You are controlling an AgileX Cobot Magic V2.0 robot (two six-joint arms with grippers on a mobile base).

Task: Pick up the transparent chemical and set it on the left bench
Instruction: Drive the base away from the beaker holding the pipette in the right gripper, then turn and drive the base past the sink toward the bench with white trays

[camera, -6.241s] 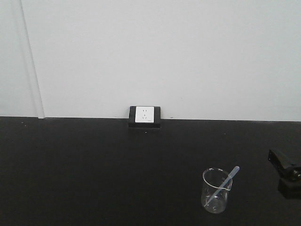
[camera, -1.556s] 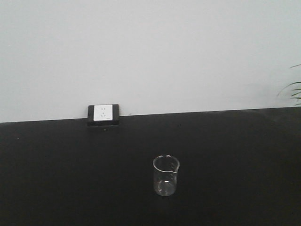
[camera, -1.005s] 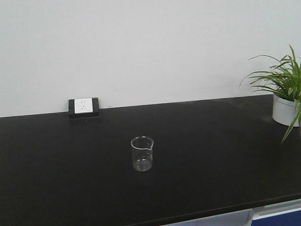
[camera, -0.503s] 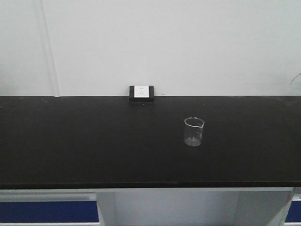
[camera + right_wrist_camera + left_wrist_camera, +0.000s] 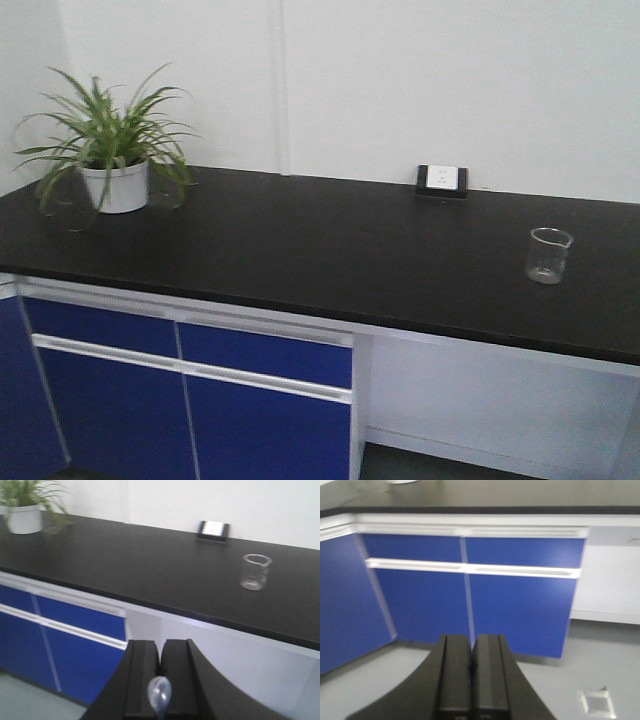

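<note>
My right claw point(image 5: 160, 652) is pinched shut on the clear dropper point(image 5: 159, 693). Its pale bulb pokes out between the fingers, out past the counter's point(image 5: 300, 250) front edge. My left claw point(image 5: 471, 645) is closed on nothing. The glass cup point(image 5: 548, 255) stands on the counter toward the right, and the plant point(image 5: 108, 140) sits near the left back corner.

The left hand point(image 5: 471, 641) is matte black: two flat, slab-like fingers point(image 5: 456, 675) with squared tips, flaring below into a smooth curved base. The right hand point(image 5: 160, 646) has the same build, its black fingers point(image 5: 178, 680) slightly glossy.
</note>
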